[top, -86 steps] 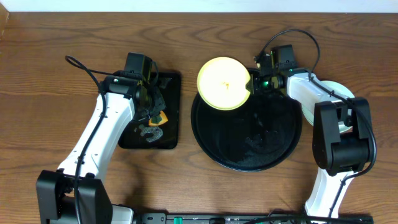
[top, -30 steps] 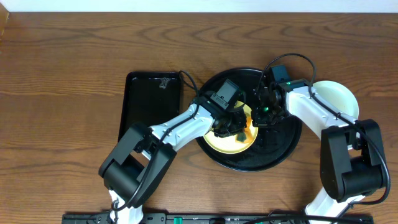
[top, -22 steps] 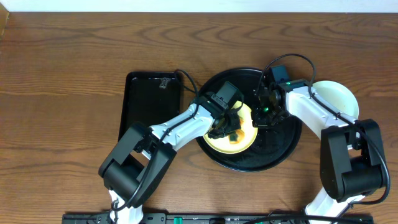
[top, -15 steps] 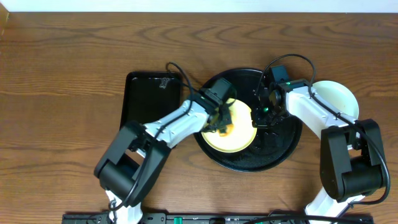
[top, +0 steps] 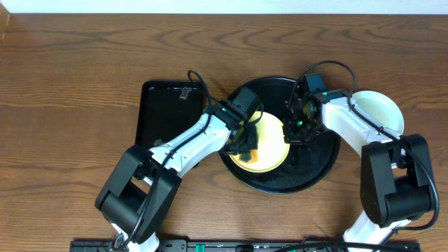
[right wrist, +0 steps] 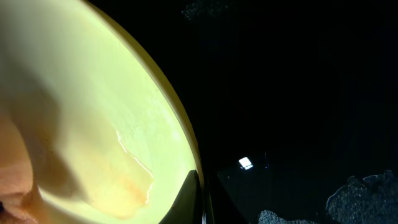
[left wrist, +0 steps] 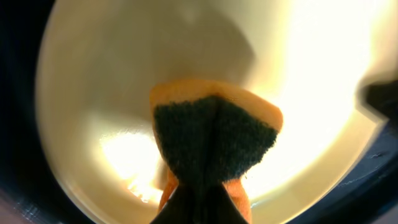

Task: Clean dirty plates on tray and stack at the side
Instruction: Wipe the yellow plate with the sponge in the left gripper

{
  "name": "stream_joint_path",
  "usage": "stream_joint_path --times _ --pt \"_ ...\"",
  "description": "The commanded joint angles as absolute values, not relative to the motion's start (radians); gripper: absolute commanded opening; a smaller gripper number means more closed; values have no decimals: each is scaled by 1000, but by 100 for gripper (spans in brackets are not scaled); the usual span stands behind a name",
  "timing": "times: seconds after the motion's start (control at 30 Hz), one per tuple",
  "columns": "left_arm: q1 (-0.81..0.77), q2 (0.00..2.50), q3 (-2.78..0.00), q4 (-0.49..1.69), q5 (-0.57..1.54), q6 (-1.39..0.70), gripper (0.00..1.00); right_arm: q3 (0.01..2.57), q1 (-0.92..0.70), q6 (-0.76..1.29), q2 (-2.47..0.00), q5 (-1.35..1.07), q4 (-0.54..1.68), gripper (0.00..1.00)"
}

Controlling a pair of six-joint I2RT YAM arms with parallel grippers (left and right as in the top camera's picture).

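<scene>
Overhead, left fingers (top: pixel 243 138) pinch folded scratchy sponge (top: pixel 251 151), right fingers (top: pixel 295 127) clamp glossy yellow plate (top: pixel 270 135)

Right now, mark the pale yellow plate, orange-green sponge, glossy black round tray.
pale yellow plate (top: pixel 273 138): overhead, right face
orange-green sponge (left wrist: pixel 214 140): left wrist, green side
glossy black round tray (top: pixel 309 171): overhead, bare floor

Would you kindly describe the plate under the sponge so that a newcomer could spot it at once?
Find the large round black tray on the wooden table. The yellow plate lies inside it, left of centre. Unlike the paler plate off the tray to the right, it has an orange-and-green sponge pressed on it.
</scene>
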State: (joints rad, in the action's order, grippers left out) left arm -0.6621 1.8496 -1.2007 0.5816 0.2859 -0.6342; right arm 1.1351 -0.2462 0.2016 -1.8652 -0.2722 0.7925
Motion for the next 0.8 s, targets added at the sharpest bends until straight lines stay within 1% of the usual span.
stream_joint_path --times 0.0,0.13,0.27,0.47,0.53,0.67,0.7,0.77 --pt "-659 1837 -1197 518 303 -637 7 1133 -248 209 -1869 -258 805 1" --pt "-677 1854 -1197 468 302 -686 8 1133 -248 209 -1869 -258 805 1" --pt "-705 1888 -1192 466 295 -725 8 1133 -247 209 -1869 -258 804 1" --pt "-736 1921 -1181 527 279 -731 7 1133 -247 208 -1869 -258 804 1" --pt "-733 1921 -1181 577 194 -726 8 1133 -247 209 -1869 -258 804 1" --pt "-689 1915 -1182 648 -58 -720 8 1133 -247 209 -1869 -258 801 1" --pt "-667 1909 -1184 649 -96 -698 7 1133 -247 209 -1869 -258 801 1" --pt "-636 1896 -1191 650 -100 -659 7 1133 -247 209 -1869 -258 801 1"
